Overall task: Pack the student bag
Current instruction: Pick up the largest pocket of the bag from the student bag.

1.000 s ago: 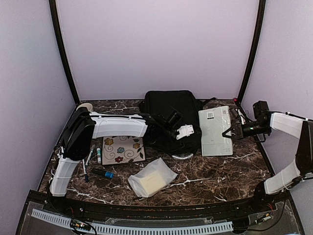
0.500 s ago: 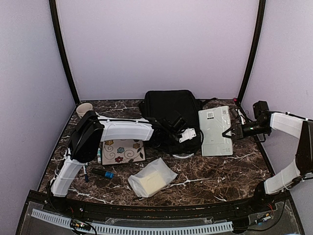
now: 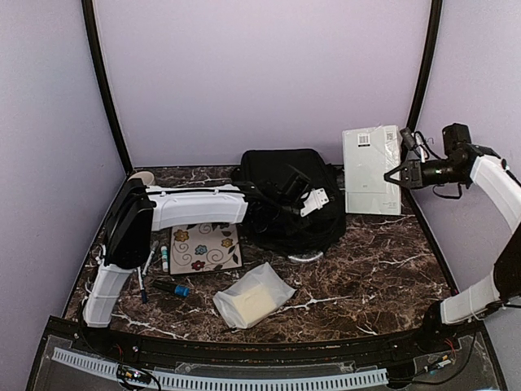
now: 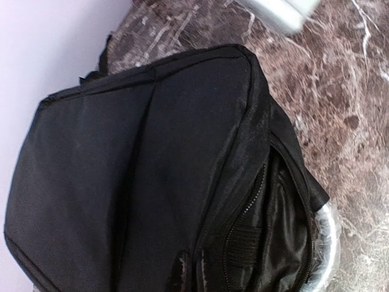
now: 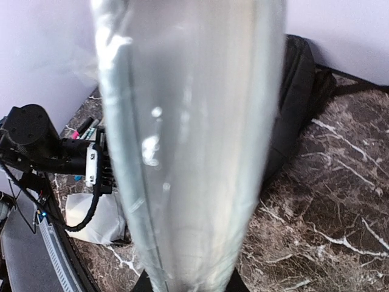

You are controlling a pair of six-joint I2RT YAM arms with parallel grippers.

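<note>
- Since the earlier frames, the right gripper (image 3: pixel 400 173) has lifted the flat white package (image 3: pixel 370 167) off the marble table (image 3: pixel 383 277). It now holds the package in the air, above and to the right of the student bag (image 3: pixel 281 175).
- Its fingers are clamped on the package's right edge. In the right wrist view the plastic-wrapped slab (image 5: pixel 188 140) fills the middle of the picture and hangs edge-on.
- The left gripper (image 3: pixel 313 201) has shifted a little over the bag's near right corner. It is closed, most likely pinching the fabric.
- The bag lies flat against the back wall. The left wrist view shows its zipper mouth (image 4: pixel 273 225) gaping on the near side.
- Judged step: carrying the package toward the bag to put it in.
- The next move calls for swinging the package left over the bag, lining its thin edge up with the mouth, and sliding it in. The opening probably needs holding wide for this.
- A floral notebook (image 3: pixel 203 248) and a clear pouch (image 3: pixel 252 297) lie nearer than the bag, not yet packed.
</note>
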